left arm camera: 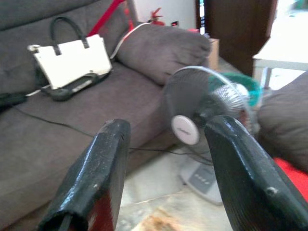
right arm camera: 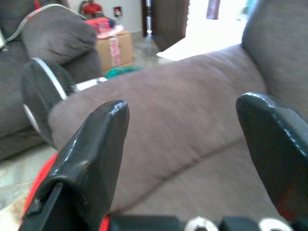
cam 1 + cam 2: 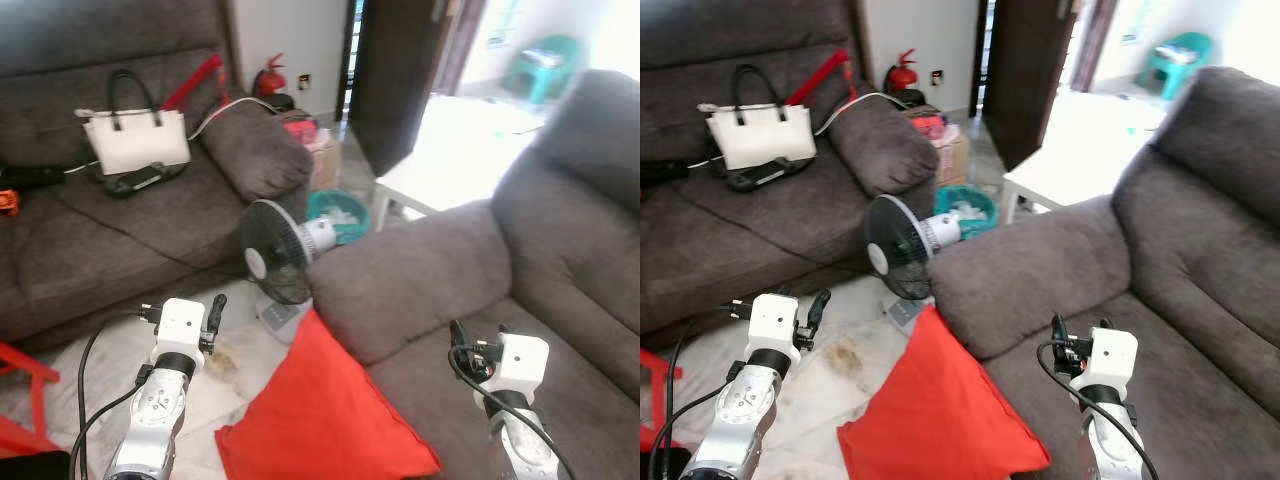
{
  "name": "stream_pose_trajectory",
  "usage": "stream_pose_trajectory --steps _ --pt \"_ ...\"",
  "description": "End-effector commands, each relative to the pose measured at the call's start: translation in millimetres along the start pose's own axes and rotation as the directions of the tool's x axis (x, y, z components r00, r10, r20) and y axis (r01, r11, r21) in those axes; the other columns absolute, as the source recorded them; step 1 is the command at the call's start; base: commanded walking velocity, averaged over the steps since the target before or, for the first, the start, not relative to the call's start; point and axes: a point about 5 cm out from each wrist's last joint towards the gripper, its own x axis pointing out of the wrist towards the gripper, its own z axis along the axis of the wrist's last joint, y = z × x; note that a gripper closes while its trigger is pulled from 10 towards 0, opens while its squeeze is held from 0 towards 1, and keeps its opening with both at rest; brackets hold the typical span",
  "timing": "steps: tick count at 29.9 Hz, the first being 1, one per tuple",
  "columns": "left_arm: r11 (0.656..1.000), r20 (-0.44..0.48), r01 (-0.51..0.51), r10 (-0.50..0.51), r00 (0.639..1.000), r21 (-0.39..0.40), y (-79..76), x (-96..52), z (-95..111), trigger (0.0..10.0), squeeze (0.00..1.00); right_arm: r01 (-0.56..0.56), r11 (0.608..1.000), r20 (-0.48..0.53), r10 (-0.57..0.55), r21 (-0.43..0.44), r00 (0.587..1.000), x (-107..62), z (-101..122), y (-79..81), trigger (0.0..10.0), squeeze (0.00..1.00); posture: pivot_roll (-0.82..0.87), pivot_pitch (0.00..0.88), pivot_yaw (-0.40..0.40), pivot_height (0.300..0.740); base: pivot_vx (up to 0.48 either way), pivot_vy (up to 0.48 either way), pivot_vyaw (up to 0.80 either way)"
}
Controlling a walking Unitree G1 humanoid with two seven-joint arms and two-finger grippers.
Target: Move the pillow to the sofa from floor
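Note:
A red pillow [image 3: 320, 410] stands on the tiled floor, leaning against the front of the grey sofa [image 3: 560, 260] on my right. My left gripper [image 3: 212, 318] hovers over the floor just left of the pillow, fingers spread and empty; in the left wrist view it [image 1: 168, 159] points at the fan, with a red corner of the pillow [image 1: 294, 179] at the edge. My right gripper [image 3: 476, 342] is open above the sofa seat, right of the pillow; its wrist view [image 2: 183, 144] faces the sofa armrest [image 2: 159, 110].
A standing fan [image 3: 278, 250] sits on the floor right behind the pillow. A second grey sofa [image 3: 120, 230] on the left carries a white handbag [image 3: 135, 140]. Beyond are a teal basket [image 3: 335, 212], a cardboard box [image 3: 322, 160] and a white table [image 3: 440, 170]. A red frame [image 3: 25, 390] stands at far left.

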Motion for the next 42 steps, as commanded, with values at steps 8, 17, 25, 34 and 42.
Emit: stream_pose_trajectory --steps 8,17,25,34,42 --pt "0.999 0.016 0.037 -0.037 0.999 0.017 -6.8 0.2 2.2 10.0 0.00 0.025 1.000 -0.027 -0.025 -0.010 0.999 -3.9 -5.8 -8.9 10.0 0.00 0.12 0.000 -0.043 0.740 0.000 0.000 0.00" --pt "0.998 0.017 0.060 -0.060 0.998 0.023 -10.9 -1.0 2.0 10.0 0.00 0.034 0.999 -0.031 -0.034 -0.012 0.999 -4.9 -7.4 -12.2 10.0 0.00 0.12 0.000 -0.041 0.740 0.000 0.000 0.00" --pt "0.999 0.037 0.051 -0.052 0.998 0.015 -14.4 3.7 7.0 10.0 0.00 0.026 1.000 -0.002 -0.026 -0.007 1.000 0.1 -0.7 -11.0 10.0 0.00 0.12 0.000 -0.039 0.740 0.000 0.000 0.00" --pt "0.999 0.072 0.053 -0.053 0.996 0.008 -18.0 5.3 14.8 10.0 0.00 0.024 1.000 0.003 -0.024 0.005 1.000 -1.5 -1.1 -7.8 10.0 0.00 0.11 0.000 -0.026 0.740 0.000 0.000 0.00" --pt "0.999 0.075 0.054 -0.054 0.996 0.003 -17.7 6.5 16.0 10.0 0.00 0.027 1.000 -0.014 -0.026 0.012 1.000 -1.0 -3.3 -6.8 10.0 0.00 0.11 0.000 -0.021 0.740 0.000 0.000 0.00"
